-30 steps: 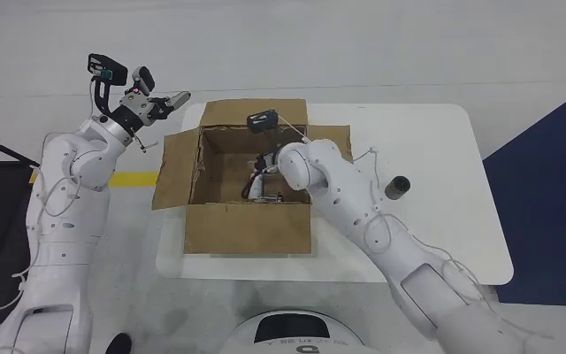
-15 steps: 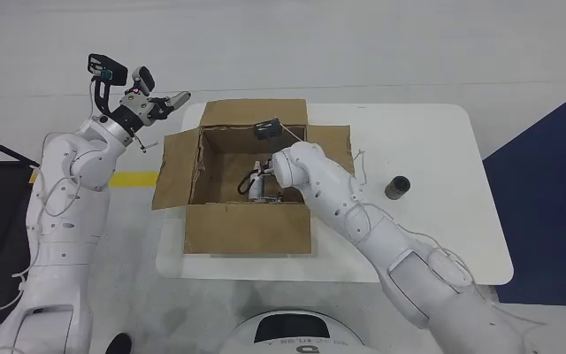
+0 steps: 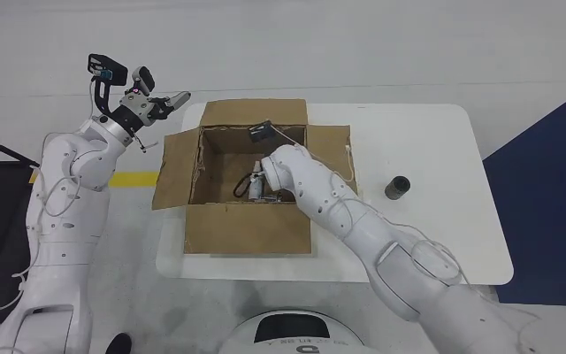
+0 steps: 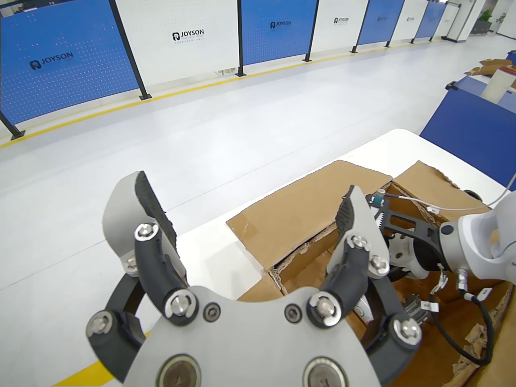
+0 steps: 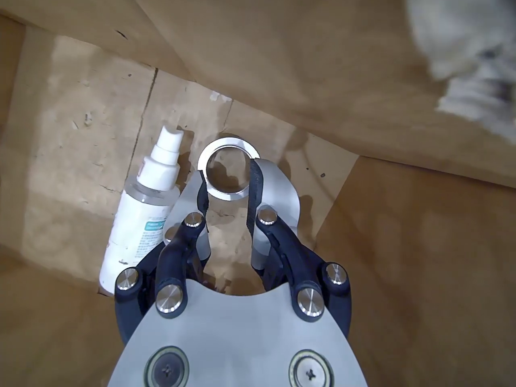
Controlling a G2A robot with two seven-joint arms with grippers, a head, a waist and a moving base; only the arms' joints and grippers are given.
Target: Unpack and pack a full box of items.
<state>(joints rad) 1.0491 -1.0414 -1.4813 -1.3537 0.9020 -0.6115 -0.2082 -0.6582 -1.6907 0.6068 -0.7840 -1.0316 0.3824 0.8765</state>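
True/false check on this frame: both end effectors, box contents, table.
1. The left end effector is open and holds nothing. True.
2. The right end effector hangs over bare table outside the cardboard box. False: it is down inside the cardboard box, its fingers closing on either side of a metal ring.
3. The white spray bottle stands upright. False: it lies on its side on the box floor, beside the metal ring.
4. A dark cylinder stands on the table, outside the box. True.
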